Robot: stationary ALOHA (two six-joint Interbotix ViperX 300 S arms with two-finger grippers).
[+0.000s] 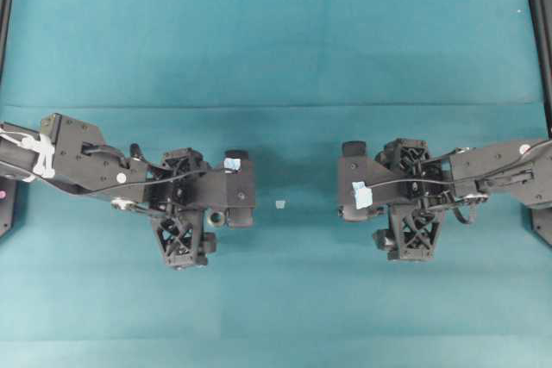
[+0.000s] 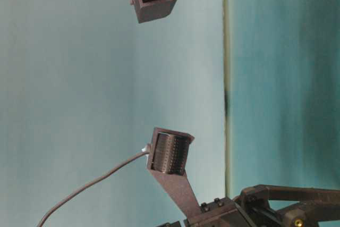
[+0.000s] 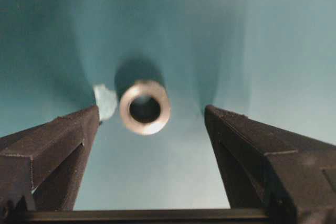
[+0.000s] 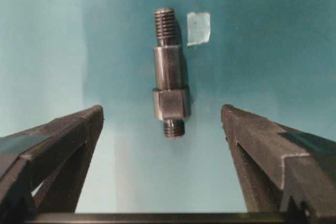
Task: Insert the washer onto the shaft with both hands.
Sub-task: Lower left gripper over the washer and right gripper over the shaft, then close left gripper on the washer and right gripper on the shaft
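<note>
Here the washer and shaft lie between spread hand fingers

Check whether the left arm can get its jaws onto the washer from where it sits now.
Probably yes. In the left wrist view the washer lies on the teal cloth just ahead of the left gripper, between its open jaws, with only a tape scrap beside it and nothing blocking.
</note>
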